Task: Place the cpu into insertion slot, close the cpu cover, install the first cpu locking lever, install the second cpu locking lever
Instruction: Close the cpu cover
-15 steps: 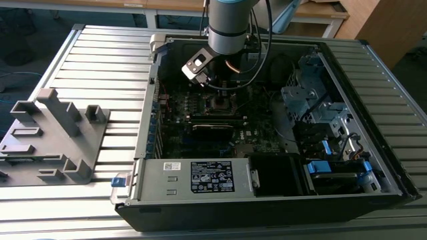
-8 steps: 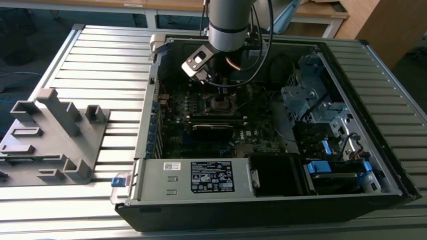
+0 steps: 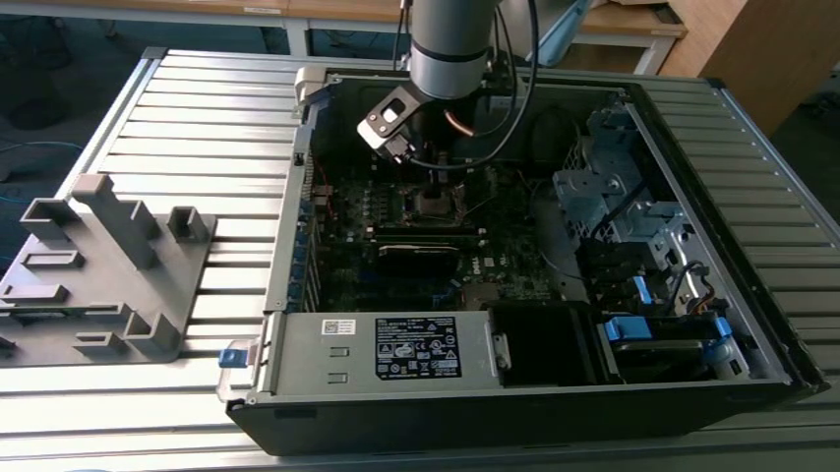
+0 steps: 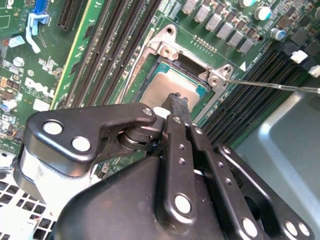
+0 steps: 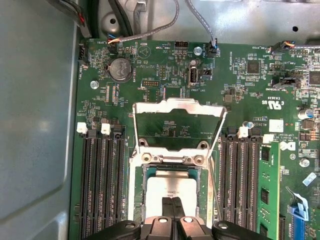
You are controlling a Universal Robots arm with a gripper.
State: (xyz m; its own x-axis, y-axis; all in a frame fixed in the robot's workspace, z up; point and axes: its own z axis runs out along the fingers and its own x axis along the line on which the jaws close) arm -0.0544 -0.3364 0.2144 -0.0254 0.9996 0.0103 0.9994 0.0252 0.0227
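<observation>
Gripper (image 5: 173, 201), fingers pressed together, tips resting on the cpu (image 5: 159, 192) seated in the insertion slot (image 5: 141, 192); cpu cover (image 5: 175, 105) hinged open beyond it, long memory slots (image 5: 102, 185) flanking closely on both sides.

Work surface was a ribbed grey metal table (image 3: 184, 108), its slats running across the exterior view. Behind it stood a light wooden desk (image 3: 341, 10) on white legs (image 3: 299, 41), with a wooden cabinet (image 3: 754, 54) at the exterior view's right. Floor (image 3: 53, 74) was dull blue-grey. Lighting was even, with a pale sheen on the slats
</observation>
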